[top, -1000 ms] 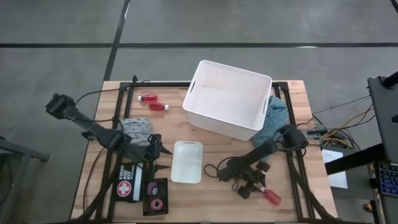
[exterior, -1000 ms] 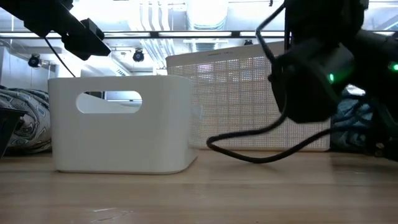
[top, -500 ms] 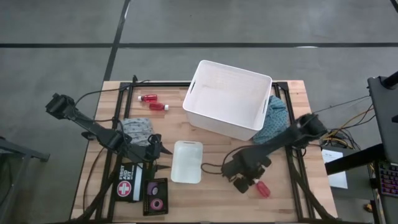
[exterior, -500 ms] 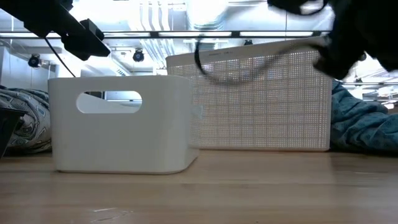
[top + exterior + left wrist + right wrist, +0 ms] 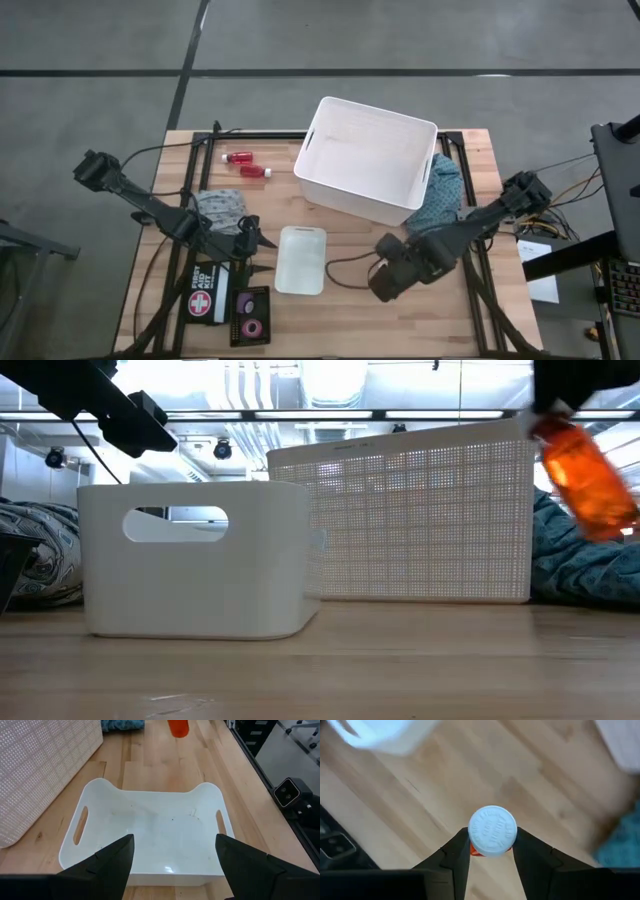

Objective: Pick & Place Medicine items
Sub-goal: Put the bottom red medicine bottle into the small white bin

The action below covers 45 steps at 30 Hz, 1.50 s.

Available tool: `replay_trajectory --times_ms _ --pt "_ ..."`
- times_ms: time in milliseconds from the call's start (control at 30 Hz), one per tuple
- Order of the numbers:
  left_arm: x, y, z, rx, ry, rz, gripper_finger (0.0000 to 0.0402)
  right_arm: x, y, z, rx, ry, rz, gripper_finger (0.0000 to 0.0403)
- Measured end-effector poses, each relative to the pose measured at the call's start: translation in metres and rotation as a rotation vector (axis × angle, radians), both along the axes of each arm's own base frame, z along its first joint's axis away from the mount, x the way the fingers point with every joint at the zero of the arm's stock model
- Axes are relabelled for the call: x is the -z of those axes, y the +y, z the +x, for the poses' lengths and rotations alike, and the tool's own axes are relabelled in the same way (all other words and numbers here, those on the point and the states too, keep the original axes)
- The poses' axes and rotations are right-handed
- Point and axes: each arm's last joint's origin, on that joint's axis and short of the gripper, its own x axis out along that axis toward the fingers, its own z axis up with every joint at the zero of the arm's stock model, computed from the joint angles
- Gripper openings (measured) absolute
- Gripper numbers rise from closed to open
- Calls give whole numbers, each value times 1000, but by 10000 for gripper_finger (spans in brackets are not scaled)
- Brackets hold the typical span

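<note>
My right gripper [image 5: 392, 280] is shut on a red bottle with a white cap [image 5: 492, 831], in the air to the right of the small white tray [image 5: 301, 260]. From above the gripper hides the bottle. The bottle shows red and tilted in the low view [image 5: 585, 475] and beyond the tray in the left wrist view [image 5: 178, 727]. My left gripper [image 5: 262, 255] is open and empty at the tray's left side [image 5: 150, 835]. Two more red bottles [image 5: 247, 164] lie on their sides at the far left. Pink and dark tape rolls [image 5: 250, 316] sit in a dark box at the near left. My right gripper pinches the bottle between its two fingers [image 5: 457, 852], on the sides of the red body just under the cap [image 5: 474, 851]. The cap faces back along the fingers, which point downward. The bottle hangs tilted below the fingers, clear of the table.
The big white basket [image 5: 325, 185] stands at the far middle, with a blue cloth [image 5: 442, 195] to its right. A patterned cloth [image 5: 221, 208] and a first aid kit [image 5: 205, 298] lie by my left arm. Bare wood shows near the table's near right edge.
My right gripper has taken the bottle up off the table near the near right edge and carried it a little left and toward the far side. It has turned so that its fingers point down. The bottle, which lay on the wood, now hangs clear.
</note>
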Motion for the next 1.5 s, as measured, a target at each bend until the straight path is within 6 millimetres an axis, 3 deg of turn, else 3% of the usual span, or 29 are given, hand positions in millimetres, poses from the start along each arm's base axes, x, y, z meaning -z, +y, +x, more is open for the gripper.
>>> replay_trajectory --times_ms 267,500,1000,1300,1500 --pt "0 0 0 0 0 0 287 -2 9 9 -40 -205 -197 130" --pt "0 0 0 0 2 1 287 -10 9 27 -134 -314 -214 130" --pt "0 0 0 0 1 0 287 -30 -38 67 -150 -435 -250 130" --pt "0 0 0 0 0 0 287 0 -44 99 -182 -344 -211 130" --pt "0 0 0 0 5 3 287 -4 -40 123 -149 -345 -280 130"
